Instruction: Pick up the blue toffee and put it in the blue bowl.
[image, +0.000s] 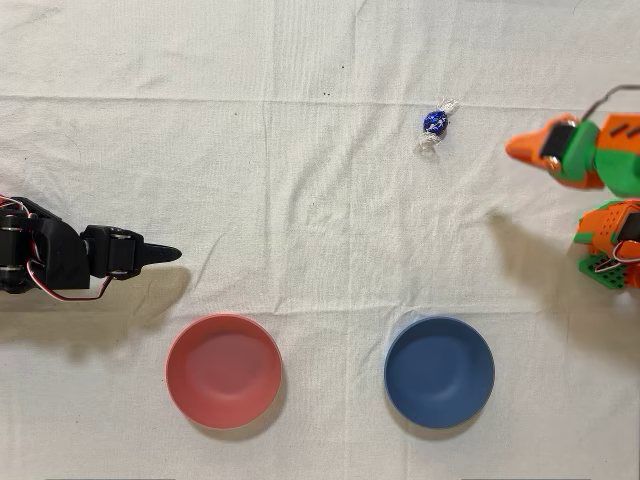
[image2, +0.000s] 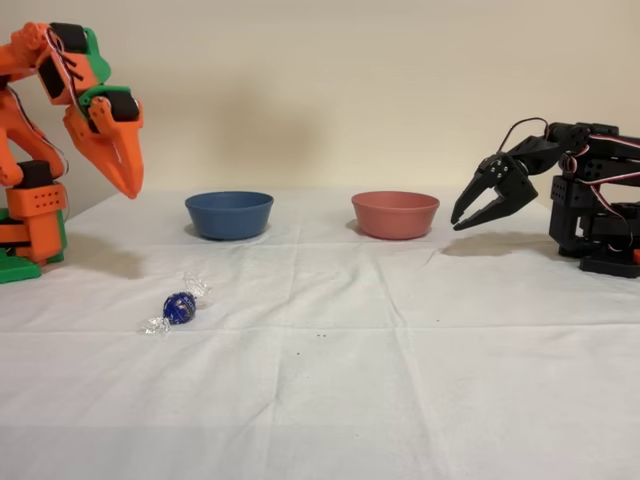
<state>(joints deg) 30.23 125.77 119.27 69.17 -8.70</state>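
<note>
White cloth; blue toffee lies apart from blue bowl; tool pressed together, raised.

the orange arm and idle black arm are cut off by the overhead view's edges.

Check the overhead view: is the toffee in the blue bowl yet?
No, the blue toffee lies on the cloth, apart from the blue bowl.
</note>
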